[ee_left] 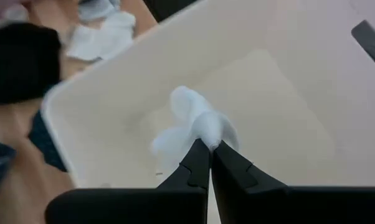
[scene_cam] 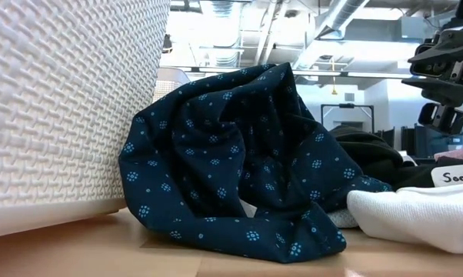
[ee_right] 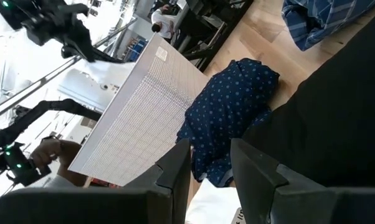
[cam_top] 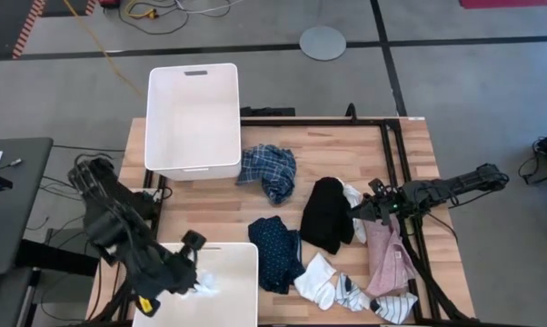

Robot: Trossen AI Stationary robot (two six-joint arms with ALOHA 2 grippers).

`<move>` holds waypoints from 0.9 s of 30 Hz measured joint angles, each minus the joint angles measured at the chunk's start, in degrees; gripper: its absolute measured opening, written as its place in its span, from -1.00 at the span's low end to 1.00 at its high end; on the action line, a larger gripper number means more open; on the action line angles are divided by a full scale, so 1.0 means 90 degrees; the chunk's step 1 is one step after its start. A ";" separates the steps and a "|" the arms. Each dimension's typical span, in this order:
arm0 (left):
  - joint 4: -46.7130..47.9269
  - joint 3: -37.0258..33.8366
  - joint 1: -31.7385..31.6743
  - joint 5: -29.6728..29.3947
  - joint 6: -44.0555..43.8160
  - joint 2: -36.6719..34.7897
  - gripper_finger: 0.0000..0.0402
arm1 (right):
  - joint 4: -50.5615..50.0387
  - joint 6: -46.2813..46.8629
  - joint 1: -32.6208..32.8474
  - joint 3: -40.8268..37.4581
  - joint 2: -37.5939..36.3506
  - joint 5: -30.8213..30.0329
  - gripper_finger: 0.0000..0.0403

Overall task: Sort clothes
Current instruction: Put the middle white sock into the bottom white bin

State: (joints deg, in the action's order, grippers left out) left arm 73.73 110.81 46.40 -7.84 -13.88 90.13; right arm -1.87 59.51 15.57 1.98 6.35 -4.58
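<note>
My left gripper (ee_left: 210, 149) is shut on a white sock (ee_left: 187, 118) above the near white bin (cam_top: 242, 272) at the table's near left. On the wood lie a blue plaid shirt (cam_top: 269, 171), a black piece (cam_top: 326, 213), a navy dotted piece (cam_top: 275, 252), a pink shirt (cam_top: 387, 259) and white and striped socks (cam_top: 333, 286). My right gripper (cam_top: 357, 212) stands open and level at the black piece's right side, with nothing between its fingers (ee_right: 175, 168). My left gripper pinches a bunched end of the white sock (ee_left: 207, 132) between its two fingertips. The fingers slant down from above the bin. The rest of the sock hangs in a loose bunch below them over the bin's floor (ee_left: 268, 106); whether it touches the floor I cannot tell.
A second white bin (cam_top: 193, 118) stands at the far left of the table, beside the plaid shirt. A black frame (cam_top: 393, 145) runs along the table's right part. The near bin's ribbed wall (scene_cam: 62, 108) stands close against the navy dotted piece (scene_cam: 239, 154).
</note>
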 joint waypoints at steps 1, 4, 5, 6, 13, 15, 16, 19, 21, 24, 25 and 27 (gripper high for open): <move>-0.0046 -0.0100 0.0022 0.0001 -0.0050 0.0002 -1.00 | 0.0000 0.0000 0.0000 0.0000 0.0000 0.0000 -0.34; -0.0246 -0.0401 0.0086 0.0000 -0.0220 0.0000 -1.00 | 0.0002 0.0000 0.0000 0.0000 0.0000 -0.0002 -0.34; -0.0308 -0.0493 0.0093 0.0015 -0.0262 0.0000 -1.00 | 0.0002 0.0000 0.0000 0.0000 0.0002 0.0000 -0.34; -0.0344 -0.0559 0.0112 0.0029 -0.0307 0.0002 -0.99 | 0.0004 0.0000 0.0000 0.0000 0.0002 -0.0001 -0.34; -0.0642 -0.1137 0.0159 0.0069 -0.0527 -0.0002 -0.95 | -0.0004 -0.0008 0.0000 0.0000 0.0002 -0.0006 -0.34; -0.0781 -0.1350 0.0159 0.0188 -0.0591 -0.0004 -0.95 | -0.0044 -0.0010 0.0000 0.0004 0.0002 -0.0023 -0.34; -0.0849 -0.1462 0.0159 0.0232 -0.0608 -0.0003 -0.95 | -0.0065 -0.0012 0.0000 0.0007 0.0002 -0.0043 -0.34; -0.1145 -0.1812 0.0159 0.0509 -0.0729 -0.0002 -0.95 | -0.0078 -0.0249 0.0000 0.0007 0.0002 -0.0113 -0.34; -0.1209 -0.1952 0.0159 0.0674 -0.0803 -0.0002 -0.93 | -0.0057 -0.0468 0.0000 0.0007 0.0002 -0.0158 -0.34; -0.1289 -0.2072 0.0159 0.0670 -0.0981 -0.0002 -0.85 | -0.0001 -0.0699 0.0000 0.0007 0.0002 -0.0195 -0.34; -0.1311 -0.2104 0.0159 0.0632 -0.1027 -0.0002 -0.81 | 0.0028 -0.0799 0.0001 0.0007 0.0002 -0.0202 -0.34; -0.1283 -0.2139 0.0159 0.0543 -0.1056 -0.0002 -0.70 | 0.0097 -0.0977 0.0002 -0.0002 0.0002 -0.0219 -0.34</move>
State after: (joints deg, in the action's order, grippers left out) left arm 62.18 91.56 47.83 -2.95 -23.38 90.11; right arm -0.99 50.71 15.59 1.96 6.37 -6.55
